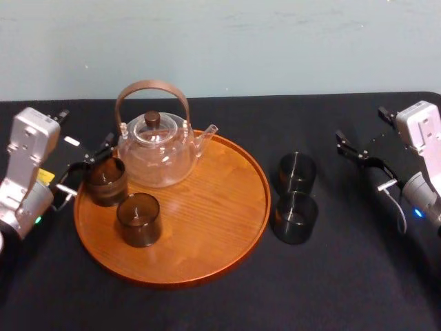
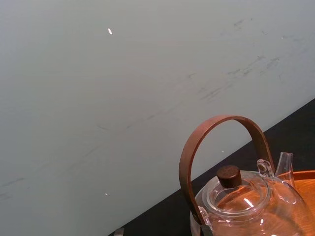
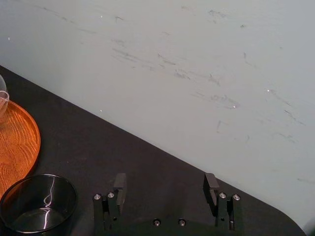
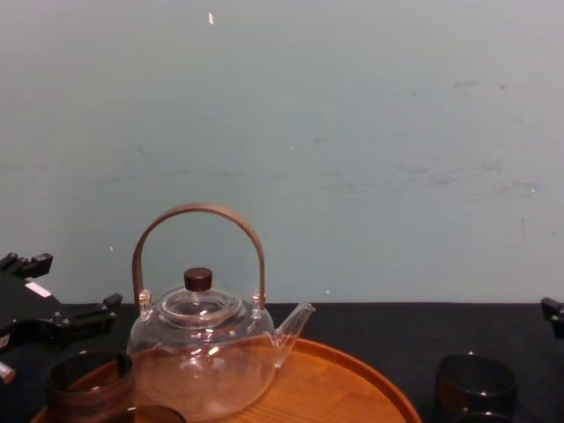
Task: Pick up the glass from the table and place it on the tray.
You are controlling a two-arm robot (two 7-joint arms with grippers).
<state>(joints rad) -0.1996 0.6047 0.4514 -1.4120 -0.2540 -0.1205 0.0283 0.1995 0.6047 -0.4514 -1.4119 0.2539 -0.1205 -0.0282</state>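
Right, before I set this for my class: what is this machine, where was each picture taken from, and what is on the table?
It is a robot with two arms, each ending in a pincer. One picture looks down from its head, one across from its chest, two from cameras on its wrists. On the black table lies a round wooden tray carrying a glass teapot and two dark glasses: a front glass and a left glass by the rim. The left pincer sits right at the left glass; it is open and does not grip it. Beside the tray, on the table, stand a far glass and a near glass. The right pincer is open, empty, off to their right.
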